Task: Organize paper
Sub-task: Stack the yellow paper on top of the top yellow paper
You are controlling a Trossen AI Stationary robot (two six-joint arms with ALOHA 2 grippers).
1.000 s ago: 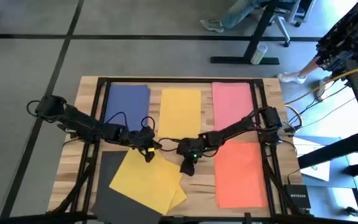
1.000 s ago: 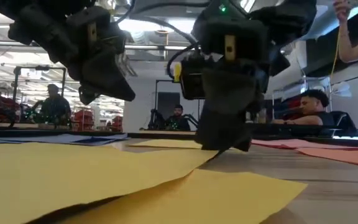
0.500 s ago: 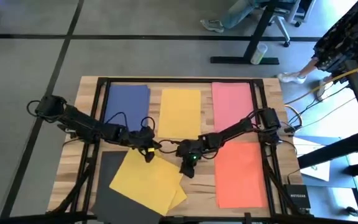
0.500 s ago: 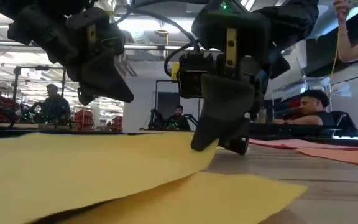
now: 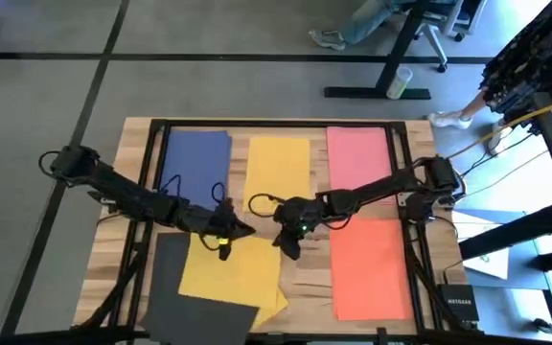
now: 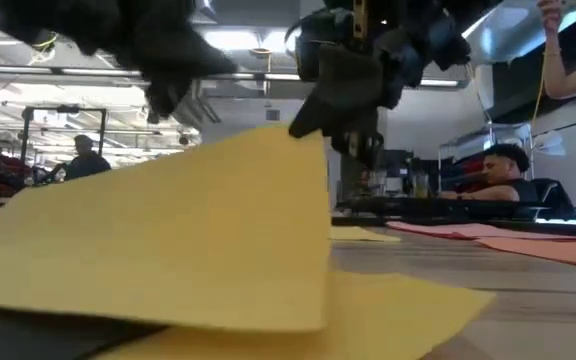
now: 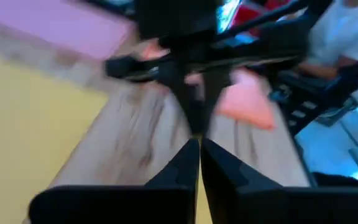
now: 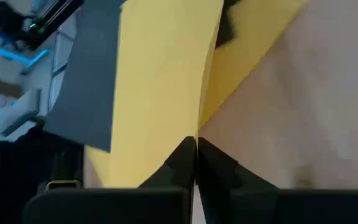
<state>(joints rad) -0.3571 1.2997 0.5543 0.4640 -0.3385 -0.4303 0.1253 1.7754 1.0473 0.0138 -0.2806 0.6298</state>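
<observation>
- Both arms meet near the middle of the surface [image 5: 137,144], the right one pinching the far edge of the top yellow sheet [image 5: 228,273].
- The left gripper [image 5: 226,230] is above that sheet, not holding it; in its wrist view the fingers [image 7: 185,165] are pressed together with nothing between them.
- The right gripper [image 5: 288,235] is clamped on the far-right corner; its fingers [image 8: 182,158] close on the sheet's edge.
- From table height, the held sheet [image 6: 178,240] is lifted at the far side and slopes down towards the near edge.
- A second yellow sheet [image 6: 398,310] lies flat beneath it, poking out on the right.
- A dark grey sheet [image 5: 195,321] lies under both, at the near-left part of the surface.
- Along the far edge lie a blue sheet [image 5: 195,158], another yellow one [image 5: 278,168] and a pink sheet [image 5: 357,158].
- An orange sheet [image 5: 370,268] lies flat at the near right, apart from the grippers.
- People [image 6: 498,175] sit in the room beyond.
</observation>
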